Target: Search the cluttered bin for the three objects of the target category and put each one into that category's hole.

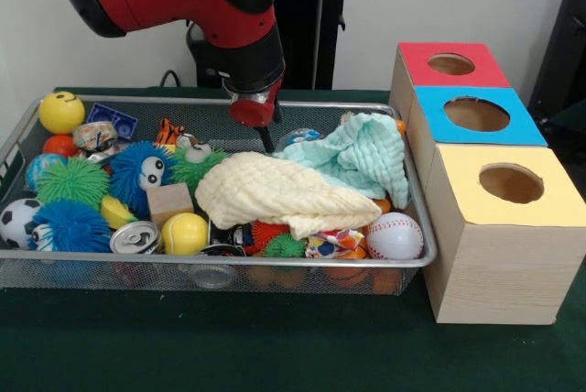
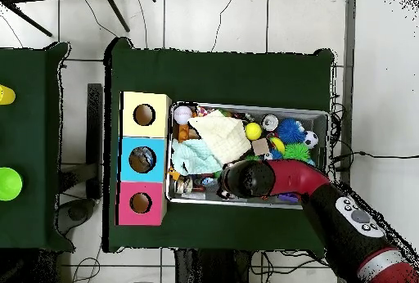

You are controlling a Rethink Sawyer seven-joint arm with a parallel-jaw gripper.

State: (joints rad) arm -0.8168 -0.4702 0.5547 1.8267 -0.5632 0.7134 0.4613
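smiley ball (image 1: pixel 61 111): yellow, far left corner of the bin, loose against the rim.
cluttered bin (image 1: pixel 18 140): wire mesh basket, left and middle of the table, packed full; target category not stated, so I can't say which three items count.
fuzzy toys: blue one with eyes (image 1: pixel 139 172), green one (image 1: pixel 71 181), another blue one (image 1: pixel 70 224) at the left front, all jumbled and touching.
soccer ball (image 1: pixel 16 220): at the bin's left front edge.
wood block (image 1: pixel 170 202), can (image 1: pixel 135 237), yellow tennis ball (image 1: pixel 185 234): bunched near the front rim, partly wedged under neighbours.
cream cloth (image 1: pixel 279 192): draped over mid-bin, likely hiding items; would need shifting to search.
gripper (image 1: pixel 267 143): hangs from the red arm over the bin's far middle, a dark tip just above the cream cloth; spread or pressed together, cannot tell.
mint cloth (image 1: pixel 359 156): bunched at the right far side, also covering things.
baseball (image 1: pixel 395 235): right front corner, clear on top.
wooden boxes: three in a row touching the bin's right end: red-faced box (image 1: pixel 421 67) far, blue middle, yellow-faced box (image 1: pixel 554 198) near.
hole (image 1: pixel 476 114): round, in the blue face, something greyish visible inside; judgement: something seems delivered already.
surface: dark green cloth (image 1: pixel 229 346) over the table.
room: pale wall behind, black pedestal (image 1: pixel 307 30); overhead shows tiled floor (image 2: pixel 245 18) with cables and a second green table (image 2: pixel 24 132) at the side.
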